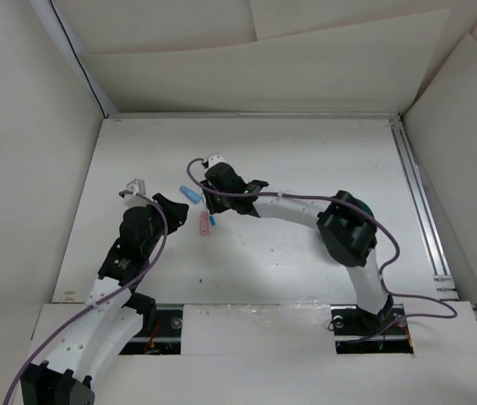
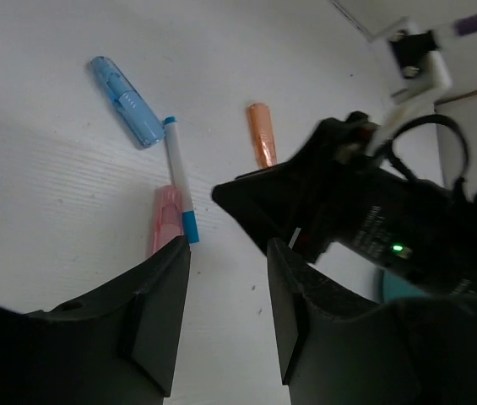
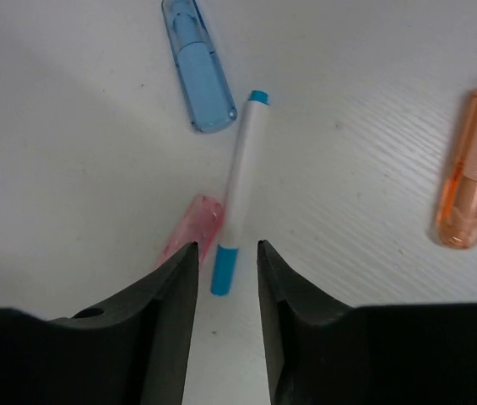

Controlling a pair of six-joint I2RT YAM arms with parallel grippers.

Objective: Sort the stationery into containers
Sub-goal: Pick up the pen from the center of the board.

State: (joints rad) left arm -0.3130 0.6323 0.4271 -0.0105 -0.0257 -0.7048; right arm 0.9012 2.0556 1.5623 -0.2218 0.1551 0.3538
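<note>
While right gripper [image 3: 226, 250] gapes, pen [image 3: 240, 187] seemingly free.

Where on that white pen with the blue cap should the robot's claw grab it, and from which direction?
Likely the bare white barrel, mid-length, from straight above, squeezing across its width. The pen lies flat, so only a top-down pinch fits. The pink piece crowds its cap end and the blue piece sits by its other tip; the middle is free on both sides.
</note>
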